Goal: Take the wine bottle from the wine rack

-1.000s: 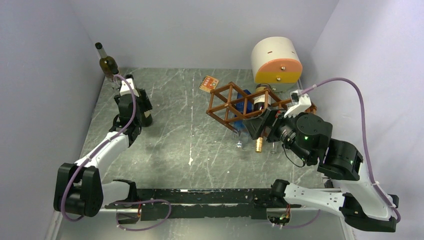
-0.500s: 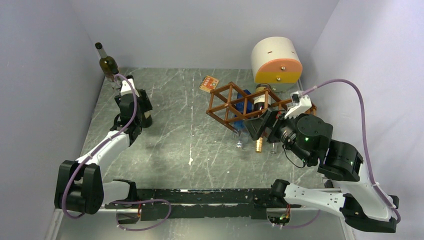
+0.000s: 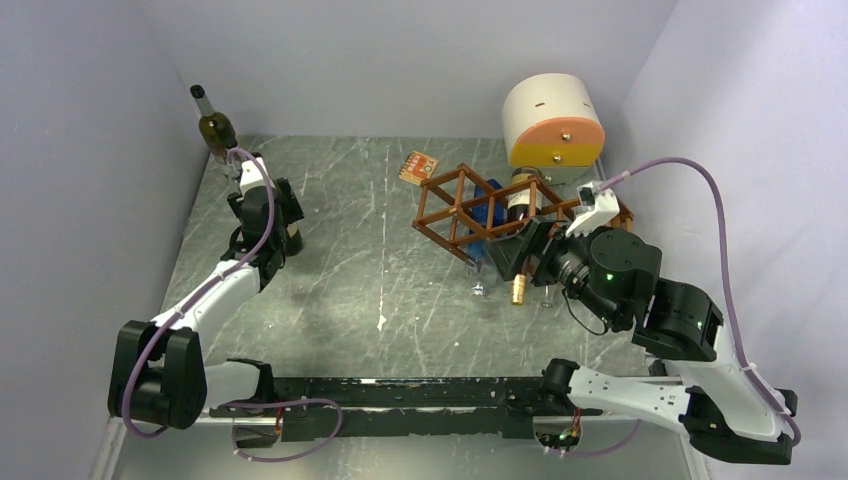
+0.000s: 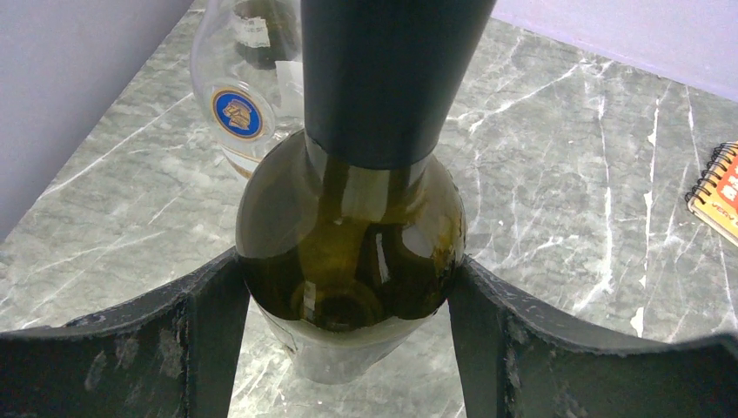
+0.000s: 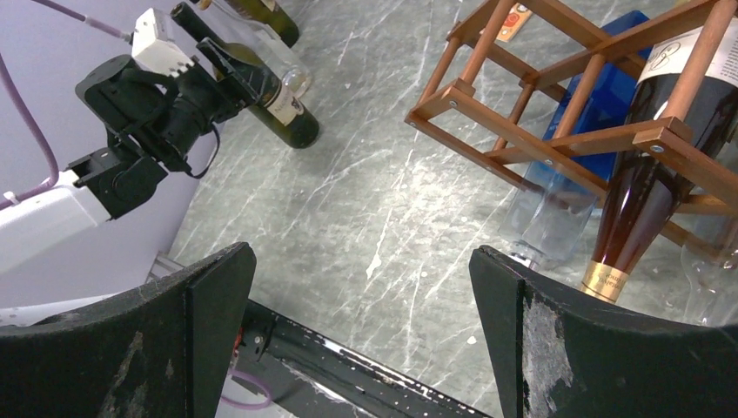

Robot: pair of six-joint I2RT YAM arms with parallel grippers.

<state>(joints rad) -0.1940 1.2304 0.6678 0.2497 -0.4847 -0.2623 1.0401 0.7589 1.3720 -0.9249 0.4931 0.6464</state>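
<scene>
Grey marble tabletop (image 3: 380, 260). Reddish-brown lattice wine rack (image 5: 513, 113) cradling the dark glass wine bottle (image 5: 648, 187): likely heavy, rigid, slick and breakable, best gripped at its protruding neck. Right pincer (image 5: 361, 261) wide open, empty, nearby. Left pincer (image 4: 348, 287) clamping an upright olive-green bottle (image 4: 348, 218).

**Cropped / hidden bits**

L wrist view: green bottle (image 4: 357, 218) btwn left gripper (image 4: 348, 279) fingers, neck top cut by frame edge, base hidden. Clear bottle (image 4: 239, 113) beyond it cropped up top. Notebook (image 4: 718, 192), gripper's far right, half off-frame. R wrist view: wine bottle (image 5: 640, 200) and wine rack (image 5: 454, 94), ahead-right of right gripper (image 5: 361, 261), run off-frame. Labels unreadable.
</scene>
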